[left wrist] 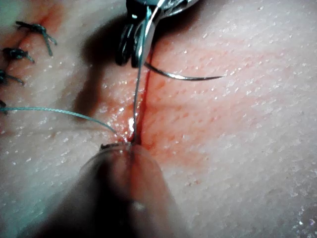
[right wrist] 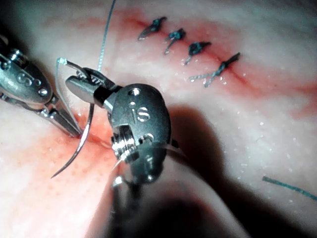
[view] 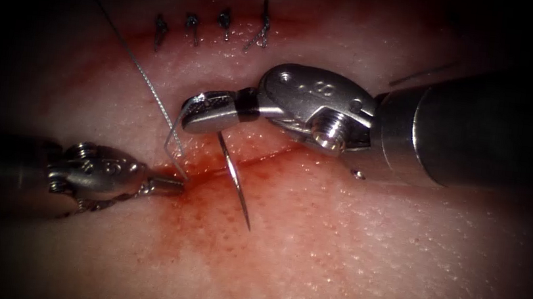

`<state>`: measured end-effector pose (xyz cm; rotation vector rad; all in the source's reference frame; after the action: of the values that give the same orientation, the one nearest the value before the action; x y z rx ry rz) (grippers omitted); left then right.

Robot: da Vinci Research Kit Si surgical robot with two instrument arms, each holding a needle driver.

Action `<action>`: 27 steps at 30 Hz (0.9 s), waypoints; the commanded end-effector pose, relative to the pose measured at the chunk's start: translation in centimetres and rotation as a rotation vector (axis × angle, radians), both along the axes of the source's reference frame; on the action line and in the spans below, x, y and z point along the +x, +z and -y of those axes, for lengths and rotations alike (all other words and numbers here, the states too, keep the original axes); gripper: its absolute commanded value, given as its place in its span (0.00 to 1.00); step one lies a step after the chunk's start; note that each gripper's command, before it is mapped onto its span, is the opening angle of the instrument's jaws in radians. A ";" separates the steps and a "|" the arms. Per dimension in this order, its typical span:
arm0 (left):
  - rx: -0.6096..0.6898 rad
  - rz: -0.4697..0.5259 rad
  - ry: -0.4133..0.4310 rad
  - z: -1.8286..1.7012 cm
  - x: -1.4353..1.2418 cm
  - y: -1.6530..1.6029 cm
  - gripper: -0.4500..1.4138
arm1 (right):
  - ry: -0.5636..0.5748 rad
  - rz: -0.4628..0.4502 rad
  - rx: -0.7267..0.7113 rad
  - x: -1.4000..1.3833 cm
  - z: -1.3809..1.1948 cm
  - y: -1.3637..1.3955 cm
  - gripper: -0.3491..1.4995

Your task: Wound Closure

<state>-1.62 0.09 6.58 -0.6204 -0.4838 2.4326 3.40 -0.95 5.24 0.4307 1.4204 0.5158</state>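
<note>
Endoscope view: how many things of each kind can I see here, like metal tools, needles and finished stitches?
Metal tools: 2, the left tool and the right tool, which holds the needle
Curved needle: 1
Finished stitches: 4, at
Loose thread: 2 strands
Total: 9

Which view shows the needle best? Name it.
Right wrist view: the needle shows its whole curve, held near its tail by the right hand, free of tissue. The endoscope foreshortens it; the left wrist view shows its tip half.

A surgical practice bench: cut tissue (view: 367, 259) with stitches (view: 227, 23), curved needle (view: 236, 183), thread (view: 137, 63).
</note>
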 end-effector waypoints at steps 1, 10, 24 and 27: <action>0.004 -0.007 0.005 0.06 -0.06 0.07 0.20 | 0.000 -0.004 -0.011 0.07 0.03 0.07 0.00; 0.092 -0.047 0.066 0.16 -0.08 0.11 0.28 | 0.038 -0.058 -0.231 0.25 -0.02 0.12 0.00; 0.156 -0.063 0.092 0.23 -0.11 0.02 0.63 | 0.072 -0.077 -0.411 0.46 0.17 0.41 0.00; 0.157 -0.062 0.094 0.23 -0.09 0.01 0.60 | 0.082 -0.066 -0.429 0.48 0.20 0.46 0.00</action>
<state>-1.64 -0.10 6.54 -0.4620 -0.6824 2.4604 3.82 -1.14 5.67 0.0197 1.5601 0.2617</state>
